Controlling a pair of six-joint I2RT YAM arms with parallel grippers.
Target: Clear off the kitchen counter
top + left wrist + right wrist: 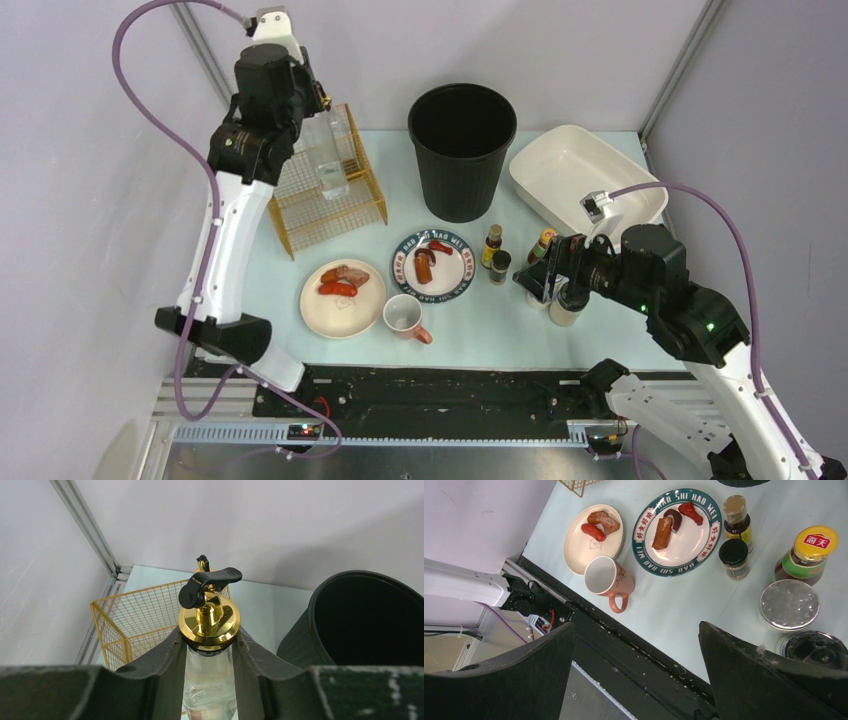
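My left gripper (209, 635) is shut on the neck of a clear glass bottle (210, 680) with a gold cap and a black pourer. It holds the bottle (332, 172) upright over the yellow wire basket (345, 205) at the back left of the kitchen counter (480, 335). My right gripper (636, 630) hangs open and empty above the right part of the counter, close to a silver-lidded jar (789, 605). On the counter stand a cream plate (318, 315) with sausages, a patterned plate (402, 262) with food, and a pink mug (405, 316).
A black bin (462, 150) stands at the back centre and a white basin (585, 180) at the back right. Small condiment bottles (492, 245) and a yellow-lidded sauce bottle (542, 245) cluster by the right gripper (535, 282). A black rail (440, 385) runs along the front.
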